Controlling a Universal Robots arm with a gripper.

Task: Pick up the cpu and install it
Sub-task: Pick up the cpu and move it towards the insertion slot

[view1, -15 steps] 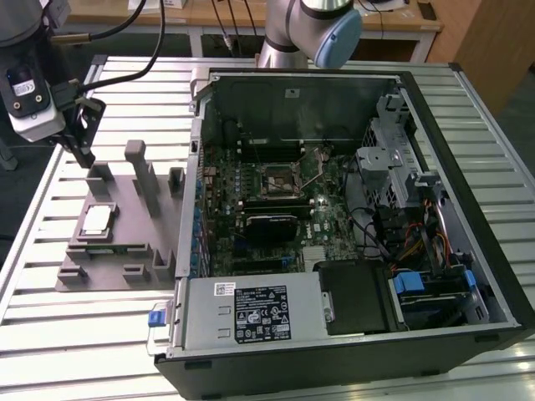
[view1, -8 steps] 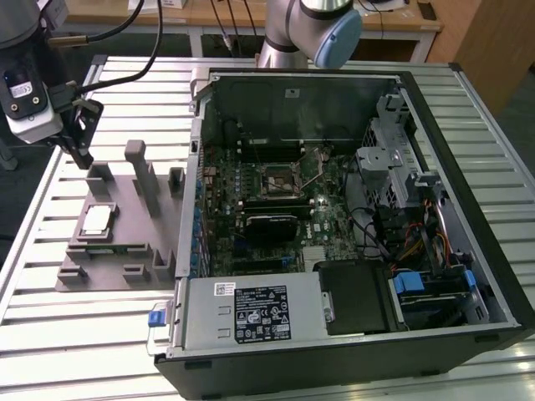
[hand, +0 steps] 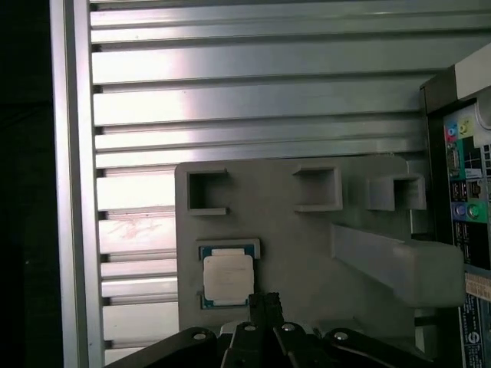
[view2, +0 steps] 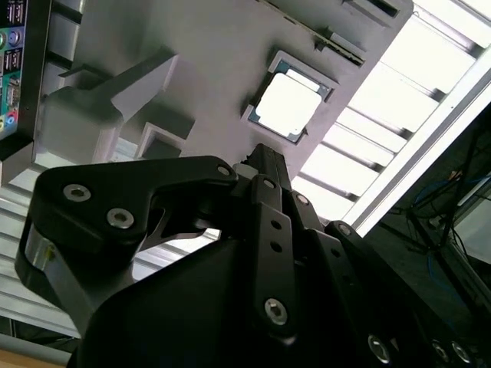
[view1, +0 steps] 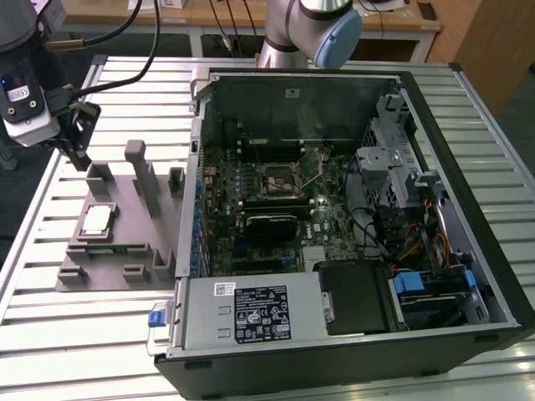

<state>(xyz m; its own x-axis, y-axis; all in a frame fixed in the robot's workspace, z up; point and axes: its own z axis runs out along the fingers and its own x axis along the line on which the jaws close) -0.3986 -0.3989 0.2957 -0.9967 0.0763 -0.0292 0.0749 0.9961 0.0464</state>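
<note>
Slatted metal table (view1: 67,334) underneath everything, pale grey, with long grooves across the exterior view. Gleams nearly white under strong light in the first wrist view. Behind it, a light wooden bench (view1: 226,15) with dark cables (view1: 219,25) hanging over its edge. Wooden panel (view1: 493,50) at the exterior view's far right. Dark floor (view1: 12,200) past the table's edge on the exterior view's left.

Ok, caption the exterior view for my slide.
Tool hovers near the cpu, which lies in the grey tray beside the open computer case.
</note>
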